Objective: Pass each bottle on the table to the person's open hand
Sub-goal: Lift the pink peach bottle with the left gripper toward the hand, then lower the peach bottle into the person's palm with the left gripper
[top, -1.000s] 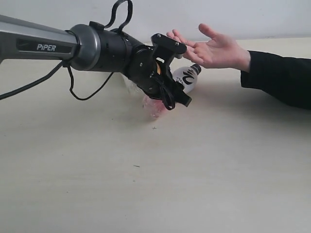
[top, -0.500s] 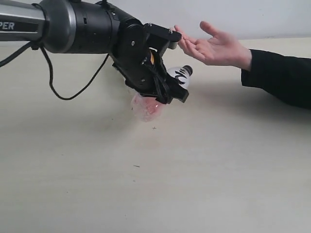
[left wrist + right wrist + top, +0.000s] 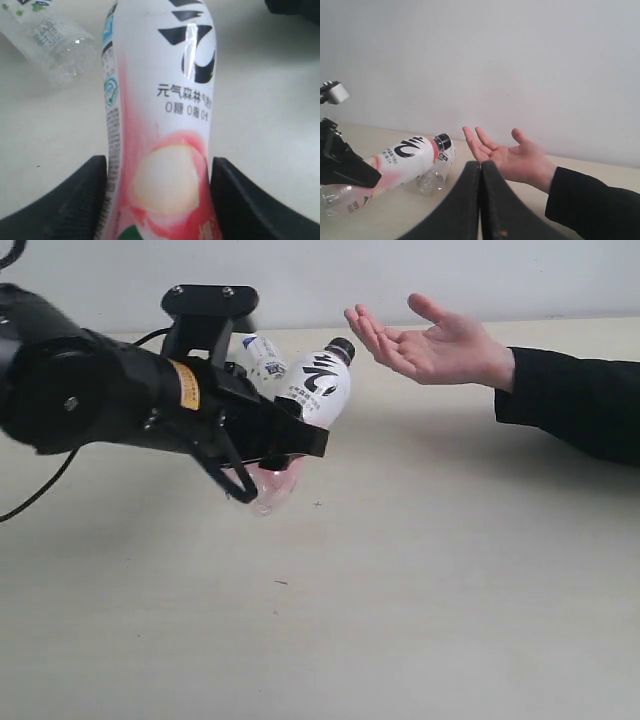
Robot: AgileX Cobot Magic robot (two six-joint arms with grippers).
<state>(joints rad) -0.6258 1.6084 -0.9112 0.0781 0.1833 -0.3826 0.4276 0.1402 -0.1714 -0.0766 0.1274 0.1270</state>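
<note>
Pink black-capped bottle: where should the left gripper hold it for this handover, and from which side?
Low on the body of the pink bottle, from the base end, the left gripper pinching its round sides. That leaves the black cap and upper half free, tilted toward the person's open hand.

held bottle (image 3: 318,390): upper middle-left of the exterior view, between the two fingers of the left tool (image 3: 159,205), tilted with its cap end up and right.
hand (image 3: 430,340): upper right of the exterior view, above the counter (image 3: 420,580), right of the held bottle and apart from it.
second bottle (image 3: 262,355): just behind and left of the held bottle, partly hidden by the left tool.
held bottle's base: lower left of the right wrist view, below the left tool.
right tool (image 3: 481,200): bottom centre of the right wrist view, before the hand.
</note>
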